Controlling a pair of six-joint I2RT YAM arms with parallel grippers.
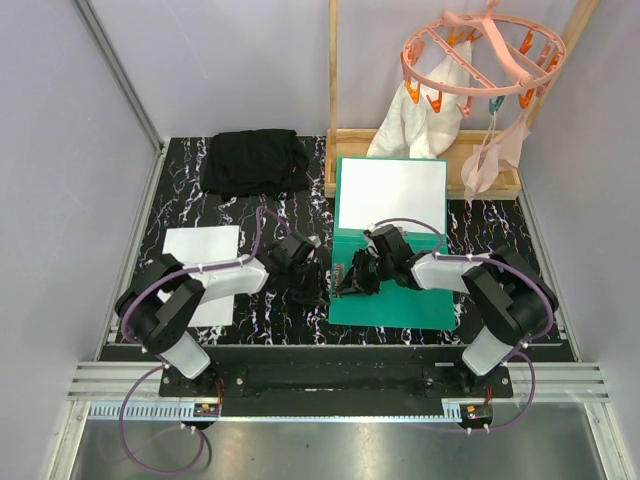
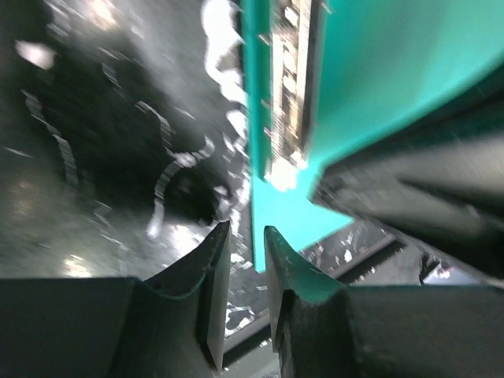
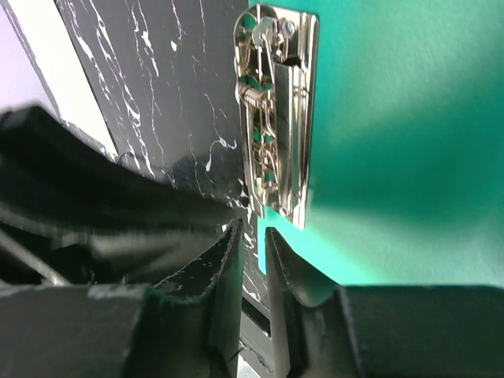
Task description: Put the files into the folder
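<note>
The teal folder [image 1: 400,305] lies open on the black marbled table, right of centre. One white file [image 1: 392,193] rests on its far half. A second file [image 1: 200,250] lies flat at the left, partly under the left arm. My left gripper [image 1: 310,282] sits at the folder's left edge, its jaws a narrow gap apart with nothing between them [image 2: 246,228]; the folder's corner [image 2: 283,216] lies just past the tips. My right gripper [image 1: 350,282] hovers over the same edge, jaws also slightly apart and empty [image 3: 253,227], right below the metal clip [image 3: 276,118].
A folded black cloth [image 1: 255,160] lies at the back left. Behind the folder stands a wooden frame [image 1: 420,160] with white garments [image 1: 425,120] and a pink peg hanger [image 1: 480,50]. Grey walls close in on the table on both sides.
</note>
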